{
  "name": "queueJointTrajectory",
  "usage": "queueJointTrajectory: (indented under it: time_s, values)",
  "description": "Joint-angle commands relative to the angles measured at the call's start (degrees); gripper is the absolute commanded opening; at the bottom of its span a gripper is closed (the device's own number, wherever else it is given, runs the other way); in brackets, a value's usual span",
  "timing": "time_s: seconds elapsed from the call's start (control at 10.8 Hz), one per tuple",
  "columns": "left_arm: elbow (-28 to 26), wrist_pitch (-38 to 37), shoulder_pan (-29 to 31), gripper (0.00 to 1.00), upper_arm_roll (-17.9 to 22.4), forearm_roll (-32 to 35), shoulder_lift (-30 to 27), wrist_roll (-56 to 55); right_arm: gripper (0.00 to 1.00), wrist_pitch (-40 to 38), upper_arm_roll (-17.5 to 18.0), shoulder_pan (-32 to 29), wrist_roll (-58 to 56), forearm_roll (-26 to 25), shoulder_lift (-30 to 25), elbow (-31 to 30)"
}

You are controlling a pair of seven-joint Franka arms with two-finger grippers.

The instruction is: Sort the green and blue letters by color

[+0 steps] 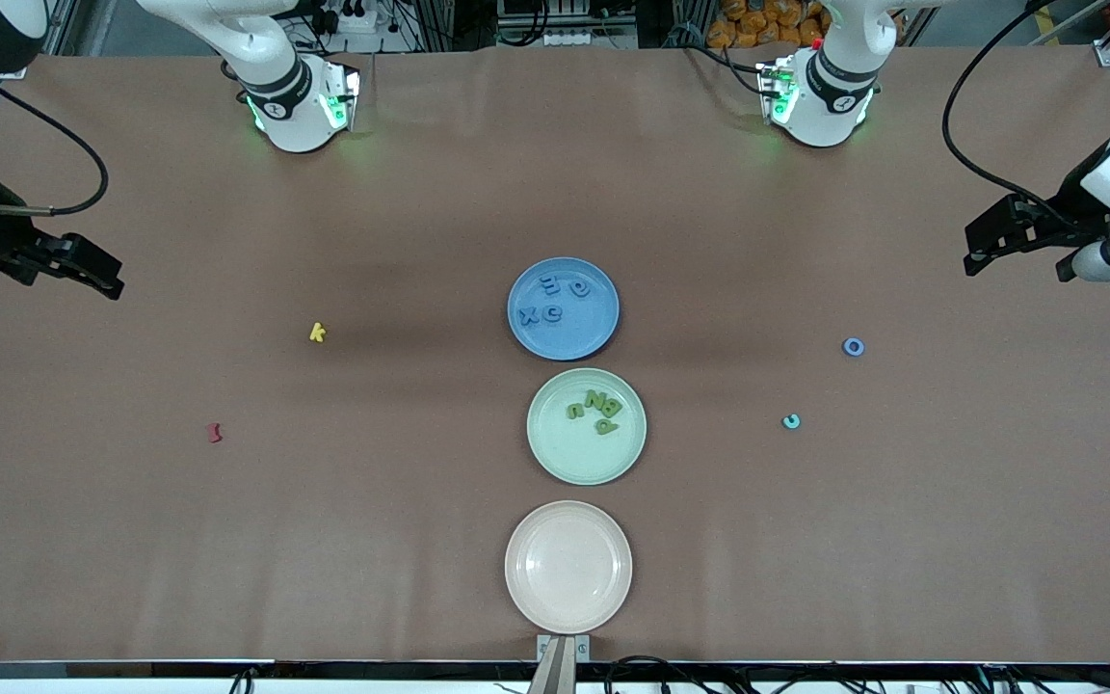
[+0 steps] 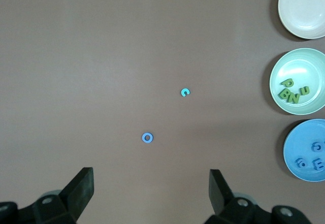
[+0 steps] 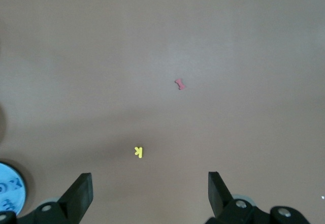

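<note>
Some blue letters (image 1: 555, 298) lie in the blue plate (image 1: 564, 308) and the green letters (image 1: 596, 412) in the pale green plate (image 1: 586, 426) just nearer the front camera, mid-desk (image 1: 420, 530). Both arms wait: the left pincer (image 1: 1015, 243) hangs wide open and empty over the left arm's end, the right pincer (image 1: 73, 266) likewise over the right arm's end.
</note>
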Motion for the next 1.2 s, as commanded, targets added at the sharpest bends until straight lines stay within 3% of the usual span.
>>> queueJointTrajectory:
  time_s: [0.0,1.11]
  values:
    - [0.13,-0.82,0.04,1.00,-0.12,0.26,-0.47,1.15,1.00,-0.40,0.99,-1.33,-0.18,1.84,0.48,1.60]
    - [0.04,-0.82,0.13,1.00,-0.12,0.26,-0.46,1.33,1.00,-3.39,1.17,-0.89,-2.46,1.31,0.92,1.60]
